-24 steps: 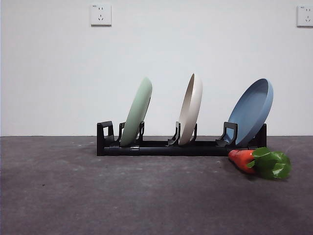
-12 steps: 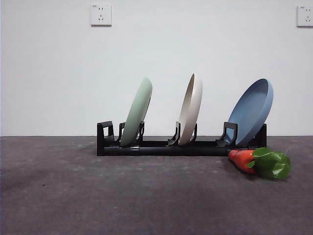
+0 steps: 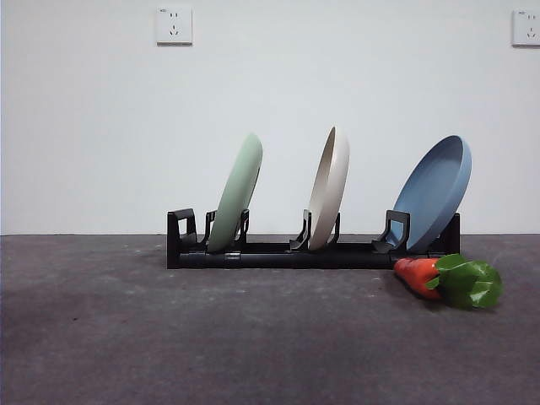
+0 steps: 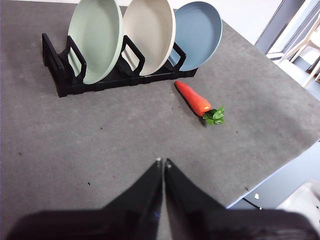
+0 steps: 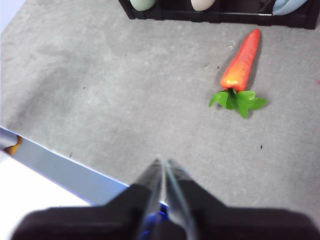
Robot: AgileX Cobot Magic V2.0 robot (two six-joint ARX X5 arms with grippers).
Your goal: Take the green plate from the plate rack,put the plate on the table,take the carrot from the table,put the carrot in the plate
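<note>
Leaning in the rack (image 3: 312, 253), your green plate (image 3: 237, 194) stands in the end slot, tilted and held between the prongs. You can see a cream plate (image 3: 330, 190) in the middle slot and a blue plate (image 3: 435, 192) at the other end, leaning more steeply than the others. The rack sits on the table (image 3: 169, 337), towards the wall. Your carrot (image 3: 419, 275) lies on the table just in front of the rack's blue-plate end, its leaves pointing away from the rack. Neither arm shows in the front view. Your left gripper (image 4: 161, 161) hangs above bare table well short of the rack, jaws pressed together and holding nothing. Your right gripper (image 5: 162, 161) hangs over the table's near edge, apart from the carrot, jaws likewise closed on nothing.
</note>
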